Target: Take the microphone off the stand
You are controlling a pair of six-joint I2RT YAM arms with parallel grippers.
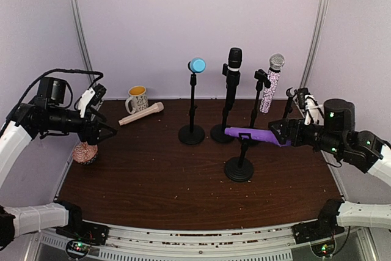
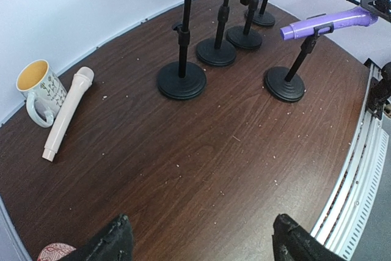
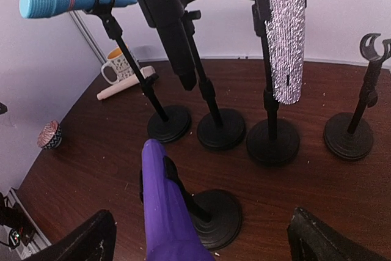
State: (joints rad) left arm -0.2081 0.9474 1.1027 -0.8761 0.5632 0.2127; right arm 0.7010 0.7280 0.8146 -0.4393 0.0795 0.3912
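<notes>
From above, the purple microphone (image 1: 253, 134) is seen clipped in its stand (image 1: 239, 166) at 4 o'clock, not yet removed. In the left wrist view the left gripper (image 2: 204, 239) is spread wide and empty (microphone at 1 o'clock). In the right wrist view the right gripper (image 3: 204, 239) is spread wide around its tail at 6 o'clock; gripping and lifting are left.

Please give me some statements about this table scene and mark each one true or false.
The purple microphone rests in the clip of the front stand. True.
The beige microphone stands upright in a stand. False: it lies on the table beside the mug.
The left pincer and the right pincer are open. True.
The mug is tipped on its side. False: it is upright.
The rightmost stand holds no microphone. True.
</notes>
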